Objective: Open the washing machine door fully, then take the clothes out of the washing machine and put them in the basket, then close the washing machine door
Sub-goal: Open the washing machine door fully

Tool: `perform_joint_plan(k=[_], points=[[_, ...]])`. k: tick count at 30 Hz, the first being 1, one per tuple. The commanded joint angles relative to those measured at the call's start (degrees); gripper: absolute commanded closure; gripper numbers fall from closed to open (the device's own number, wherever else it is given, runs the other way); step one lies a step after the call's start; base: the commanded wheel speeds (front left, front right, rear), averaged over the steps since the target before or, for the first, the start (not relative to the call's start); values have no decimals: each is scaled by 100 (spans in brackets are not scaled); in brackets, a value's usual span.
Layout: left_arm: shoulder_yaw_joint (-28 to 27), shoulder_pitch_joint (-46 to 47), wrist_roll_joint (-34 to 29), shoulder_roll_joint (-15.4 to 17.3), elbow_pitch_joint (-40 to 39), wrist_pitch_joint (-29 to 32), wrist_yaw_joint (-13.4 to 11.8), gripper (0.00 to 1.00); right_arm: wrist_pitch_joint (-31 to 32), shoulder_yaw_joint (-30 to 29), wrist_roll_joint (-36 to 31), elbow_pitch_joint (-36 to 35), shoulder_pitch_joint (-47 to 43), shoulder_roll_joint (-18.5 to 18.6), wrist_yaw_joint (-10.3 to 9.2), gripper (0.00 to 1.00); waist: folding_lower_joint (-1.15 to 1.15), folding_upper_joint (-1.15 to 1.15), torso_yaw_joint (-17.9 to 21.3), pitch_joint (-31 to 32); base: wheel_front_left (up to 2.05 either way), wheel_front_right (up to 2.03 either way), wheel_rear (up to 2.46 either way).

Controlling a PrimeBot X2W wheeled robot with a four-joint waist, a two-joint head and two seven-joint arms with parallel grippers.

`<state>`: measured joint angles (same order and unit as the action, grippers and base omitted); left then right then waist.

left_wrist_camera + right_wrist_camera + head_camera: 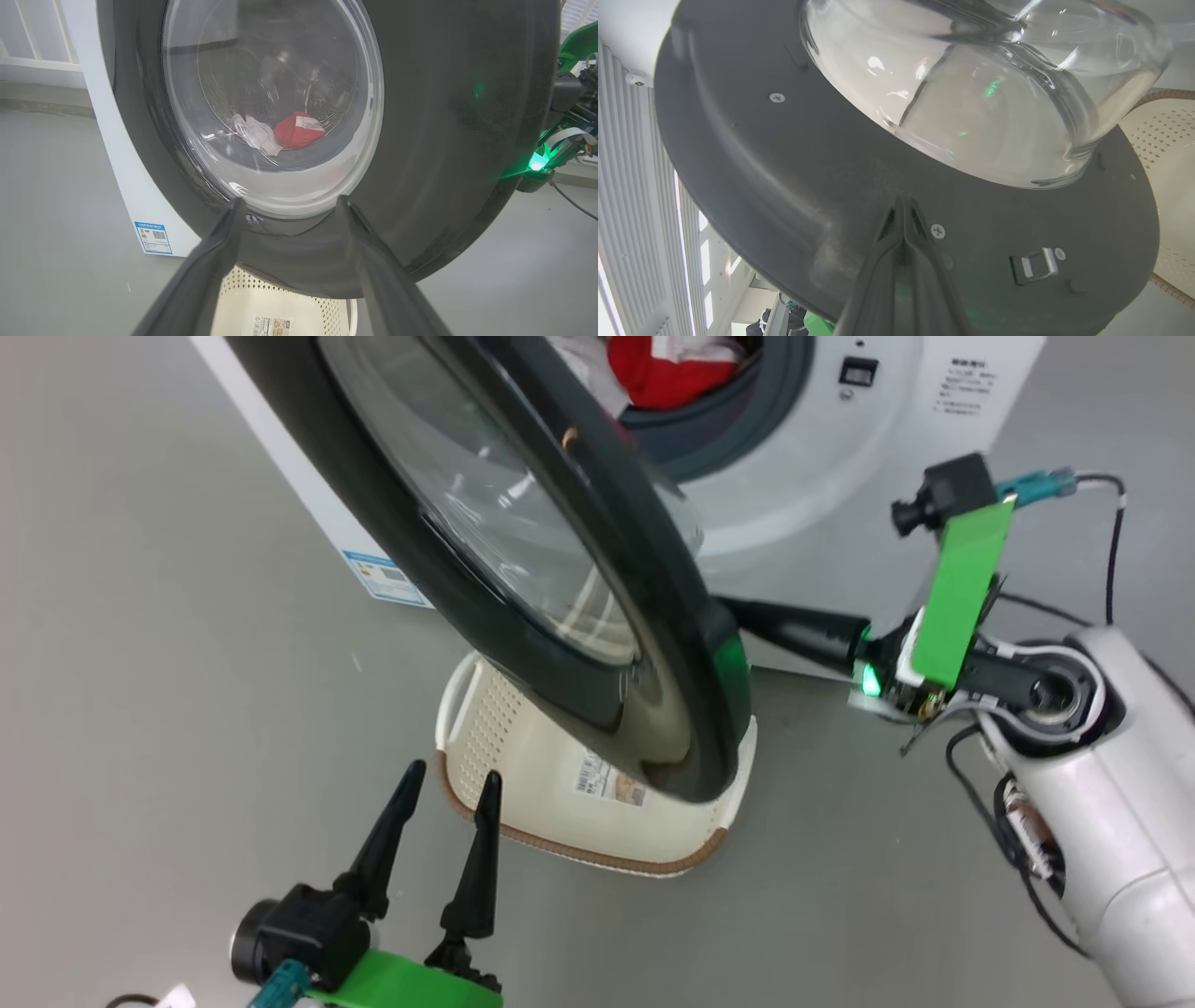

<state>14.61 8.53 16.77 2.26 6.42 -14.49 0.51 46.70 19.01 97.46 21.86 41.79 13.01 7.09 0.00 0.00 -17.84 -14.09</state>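
1. The washing machine door (523, 560) stands swung partway out from the washing machine (822, 476), its glass bowl facing the drum.
2. The right gripper (738, 611) is clenched on nothing. Its fingers are pressed together, with their tips at the door's dark inner face beside a screw (937, 230).
3. The left gripper (454, 771) is released and empty. It sits near the basket's left near corner and points at the door's outer face.
4. The basket (485, 728) sits on the floor under the door's lower edge.
5. The clothes (672, 369) lie in the drum, one red piece and one white.
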Motion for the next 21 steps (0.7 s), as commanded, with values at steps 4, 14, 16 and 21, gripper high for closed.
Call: perform_joint_plan(k=[4,14,16,21], points=[[-259,-119,-56,62,-78,-51,8,0,89,98,-135,-327,-316,-209,40,100,0,0,-256,254,0,0,0],[-413,-350,-52,62,-19,-51,-39,0,147,150,-218,-600,-814,-446,40,100,0,0,-595,554,0,0,0],[-434,-392,-64,62,4,-51,-43,0,161,153,-225,-644,-904,-488,40,100,0,0,-669,607,0,0,0],[-492,-448,-84,62,107,-51,-59,0,177,159,-283,-717,-1178,-567,40,100,0,0,-966,766,0,0,0]])
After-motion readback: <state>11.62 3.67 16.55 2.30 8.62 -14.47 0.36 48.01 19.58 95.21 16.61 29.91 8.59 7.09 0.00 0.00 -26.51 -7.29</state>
